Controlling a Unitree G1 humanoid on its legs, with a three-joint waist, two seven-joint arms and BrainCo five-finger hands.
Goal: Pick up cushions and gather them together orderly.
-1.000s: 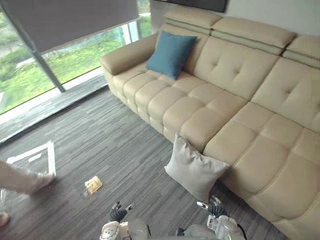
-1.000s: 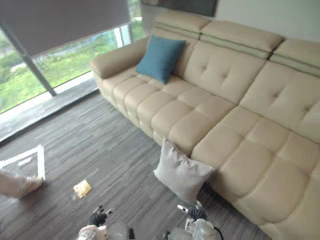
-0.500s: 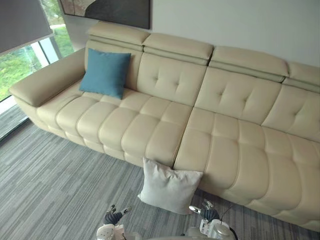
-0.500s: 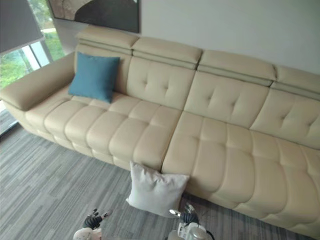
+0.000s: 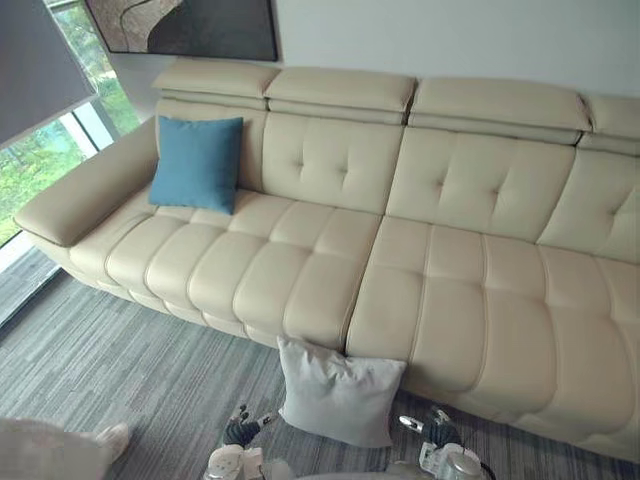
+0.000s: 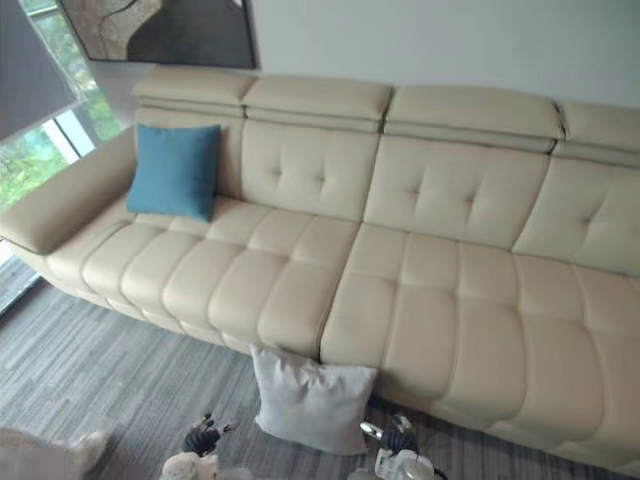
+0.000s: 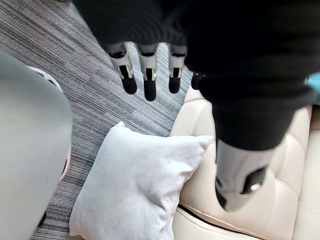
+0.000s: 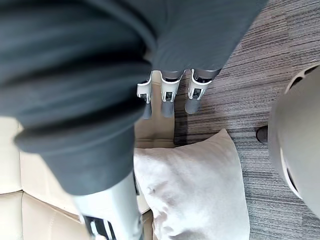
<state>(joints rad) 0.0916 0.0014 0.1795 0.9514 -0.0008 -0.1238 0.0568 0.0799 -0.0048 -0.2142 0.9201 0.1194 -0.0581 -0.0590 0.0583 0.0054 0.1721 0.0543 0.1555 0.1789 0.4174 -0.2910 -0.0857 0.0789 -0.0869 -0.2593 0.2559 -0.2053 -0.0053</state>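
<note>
Now the left hand [image 7: 149,75] and right hand [image 8: 169,97] hang empty, fingers straight, flanking the white cushion [image 5: 338,390] that leans against the sofa [image 5: 450,300].

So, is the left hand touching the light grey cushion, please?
Apart: the left eye view shows a strip of carpet between the left hand and the light grey cushion.

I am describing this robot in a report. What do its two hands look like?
Both the left hand and the right hand have silver fingers with dark rounded tips and a thicker silver thumb set apart. A dark ribbed cover wraps the back of each hand and the wrist.
</note>
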